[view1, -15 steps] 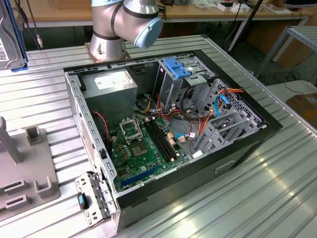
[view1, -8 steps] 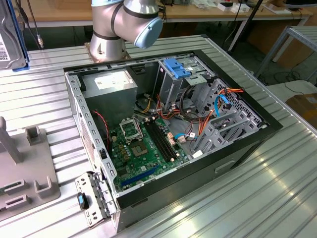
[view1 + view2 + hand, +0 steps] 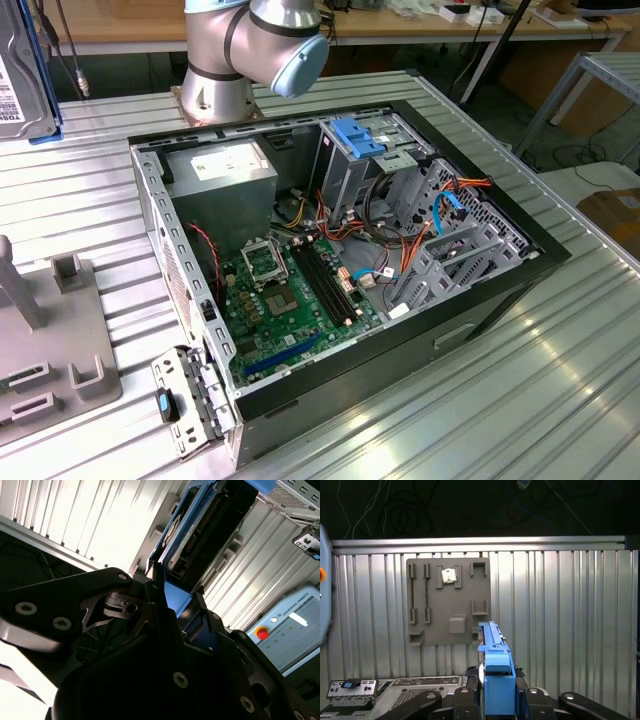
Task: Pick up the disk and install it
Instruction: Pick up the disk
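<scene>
While the downward-aimed gripper [image 3: 496, 690] pinches its blue-railed end, the disk [image 3: 492, 645] hangs edge-on, long axis pointing straight down at the ribbed table [image 3: 570, 630].

Exterior view: I get bright, even light, with soft glare streaks on the ribbed table [image 3: 560, 380]; shadow pools inside the open case [image 3: 480, 330].
Second wrist view: the table ribs blow out to white, and the gripper [image 3: 177, 592] is nearly a black silhouette.
First wrist view: flat light; the disk [image 3: 497, 680] is evenly lit, with darkness beyond the table.
</scene>
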### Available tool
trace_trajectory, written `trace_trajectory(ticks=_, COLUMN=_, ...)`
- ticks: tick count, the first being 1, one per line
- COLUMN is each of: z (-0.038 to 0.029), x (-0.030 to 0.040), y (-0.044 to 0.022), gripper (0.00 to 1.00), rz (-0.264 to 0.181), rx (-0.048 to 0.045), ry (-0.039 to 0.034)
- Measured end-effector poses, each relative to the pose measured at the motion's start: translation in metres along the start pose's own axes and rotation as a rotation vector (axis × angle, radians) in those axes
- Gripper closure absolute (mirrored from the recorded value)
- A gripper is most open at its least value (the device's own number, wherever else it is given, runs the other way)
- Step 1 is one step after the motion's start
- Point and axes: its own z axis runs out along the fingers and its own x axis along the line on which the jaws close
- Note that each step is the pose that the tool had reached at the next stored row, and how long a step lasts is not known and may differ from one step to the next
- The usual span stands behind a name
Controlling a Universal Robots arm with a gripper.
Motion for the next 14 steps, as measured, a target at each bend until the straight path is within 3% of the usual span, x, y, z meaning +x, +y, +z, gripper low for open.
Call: trace_trajectory(ticks=14, z=0.0001, x=-0.0001, y=-0.0032, gripper=0.63, rz=0.000, rx=0.0000, ry=0.0000)
